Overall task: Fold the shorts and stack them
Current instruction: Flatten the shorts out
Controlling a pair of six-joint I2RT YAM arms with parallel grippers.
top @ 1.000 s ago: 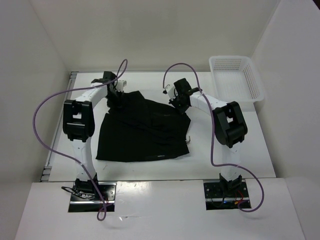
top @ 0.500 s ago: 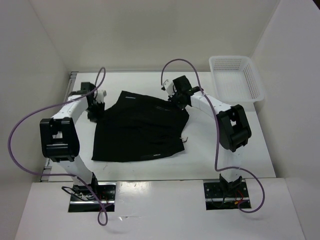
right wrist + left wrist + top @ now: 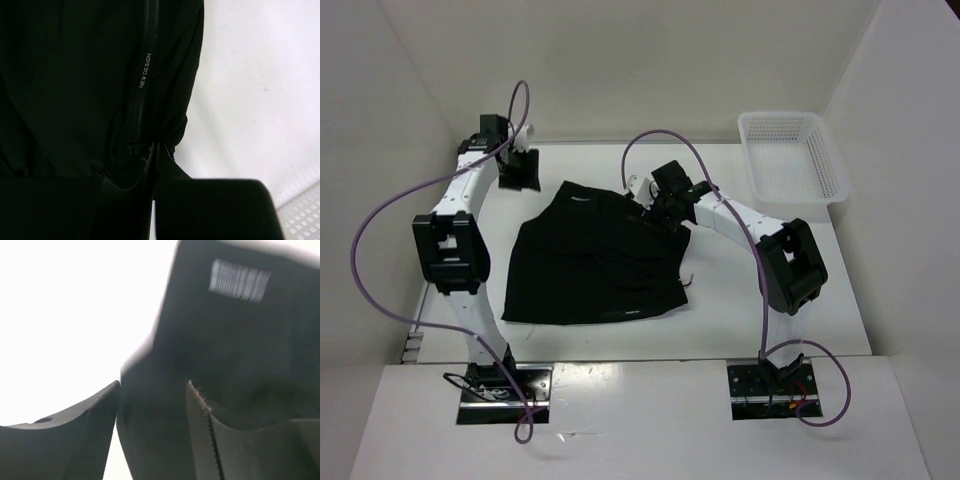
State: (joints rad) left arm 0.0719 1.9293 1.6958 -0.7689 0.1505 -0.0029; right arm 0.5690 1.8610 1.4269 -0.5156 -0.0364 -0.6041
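The black shorts (image 3: 590, 262) lie spread over the middle of the table, with a small pale logo near the front hem. My right gripper (image 3: 652, 204) is shut on their back right edge; in the right wrist view the fingertips (image 3: 155, 146) pinch gathered fabric below the print "NEW DESIGN" (image 3: 145, 70). My left gripper (image 3: 517, 171) hangs at the back left, clear of the cloth, jaws apart. In the left wrist view the shorts (image 3: 235, 340) with a pale label fill the space beyond the open left gripper (image 3: 154, 386).
A white mesh basket (image 3: 823, 170) stands at the back right corner; its edge (image 3: 306, 216) shows in the right wrist view. White walls close in the table on three sides. Purple cables loop above both arms.
The left gripper has opened, let go of the shorts' back left corner and swung back to the far left. The right gripper has dragged its edge of the shorts leftwards.
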